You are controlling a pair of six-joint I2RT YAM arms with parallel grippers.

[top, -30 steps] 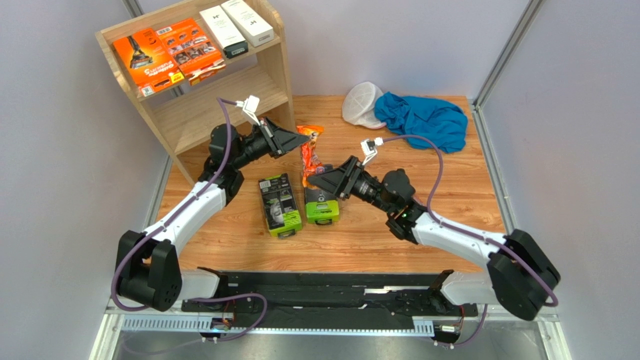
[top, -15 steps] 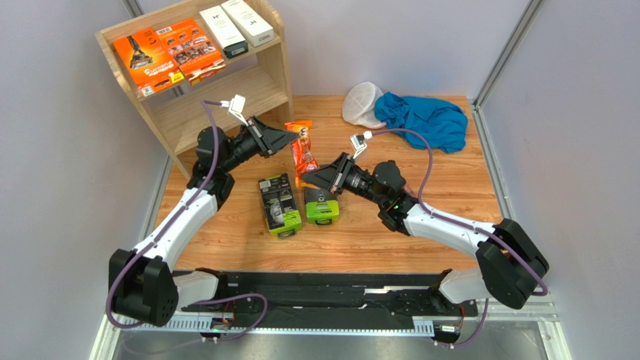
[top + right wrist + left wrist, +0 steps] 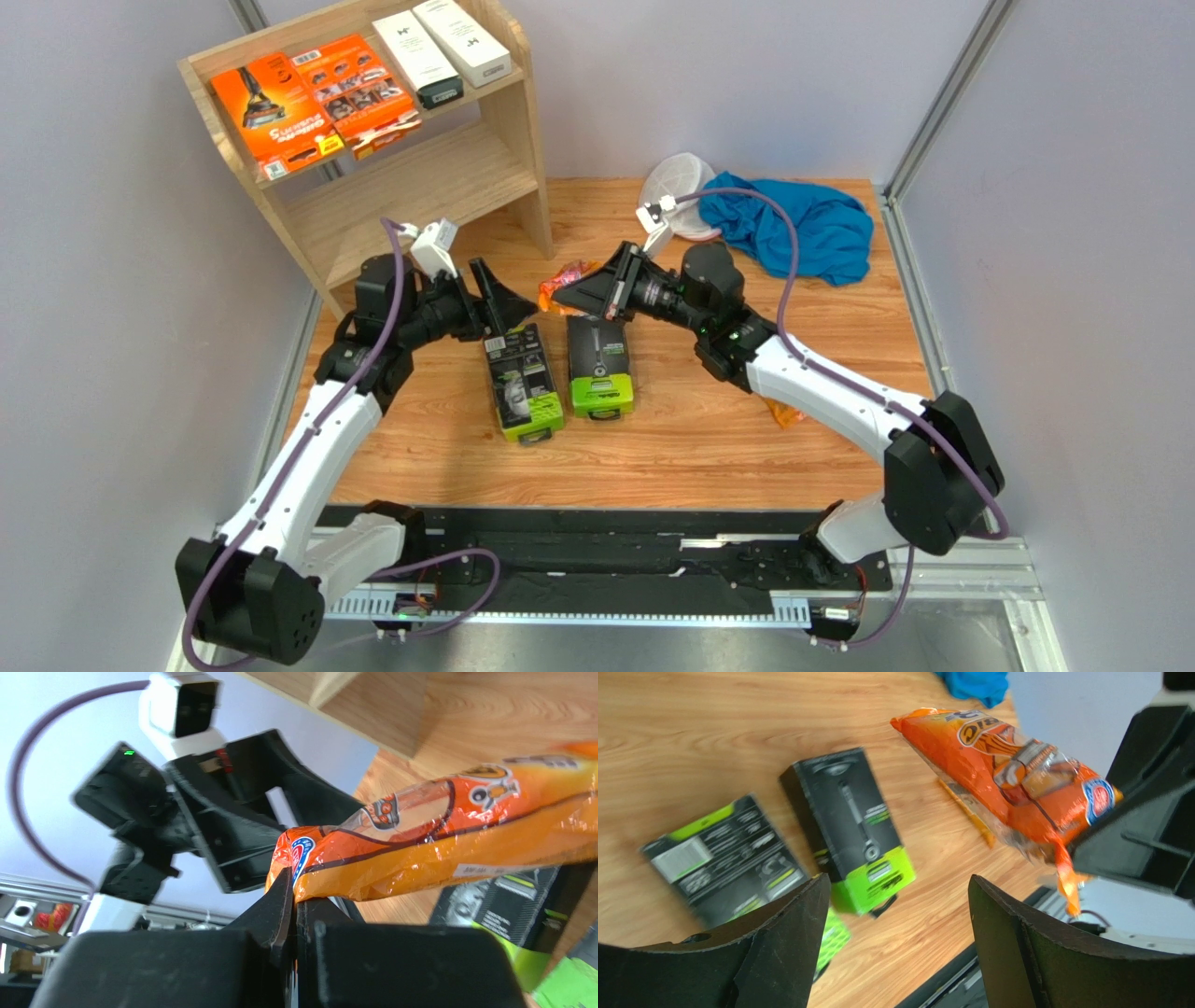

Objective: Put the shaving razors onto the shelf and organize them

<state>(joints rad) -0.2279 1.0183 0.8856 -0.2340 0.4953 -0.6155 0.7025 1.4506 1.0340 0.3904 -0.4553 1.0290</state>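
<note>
Above the wooden table [image 3: 701, 420], the right gripper [image 3: 572, 291] is clamping a small orange packet [image 3: 567, 275] by its end — lifted, near the shelf [image 3: 421, 175]. The left gripper [image 3: 508, 301] is hovering beside it with jaws spread, empty, over two black-and-green packs [image 3: 526, 381].

orange packet [image 3: 1011, 777]: glossy crinkled plastic film | black-and-lime box [image 3: 850, 829] beside packet: smooth printed card | tabletop [image 3: 738, 714]: smooth matt wood grain

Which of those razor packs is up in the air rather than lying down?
The small orange packet, pinched at one end by the right claw; the black-and-green packs lie flat.
</note>
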